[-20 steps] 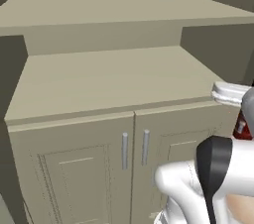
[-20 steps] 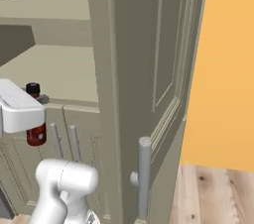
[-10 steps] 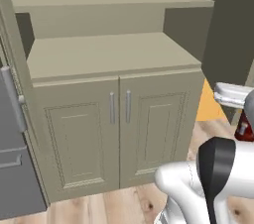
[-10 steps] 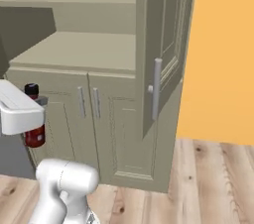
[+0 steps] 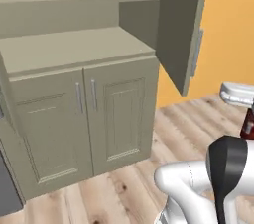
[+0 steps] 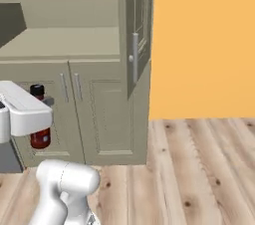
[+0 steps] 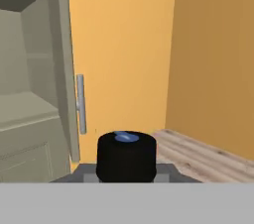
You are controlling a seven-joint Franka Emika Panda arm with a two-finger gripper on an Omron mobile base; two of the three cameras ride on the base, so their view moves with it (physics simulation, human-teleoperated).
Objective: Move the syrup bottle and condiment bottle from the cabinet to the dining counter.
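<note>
Our gripper [image 6: 37,119] is clamped on the condiment bottle [image 6: 40,137] — red body, black cap [image 7: 126,156] — beside the open cabinet [image 6: 74,45].

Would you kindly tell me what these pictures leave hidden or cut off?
- Condiment bottle: in the right base view the white hand covers its middle; in the left base view the frame edge cuts it.
- Claw: its grey body hides most of the bottle below the black cap in the hand view.
- Cabinet: its top is cut off in both base views.
</note>
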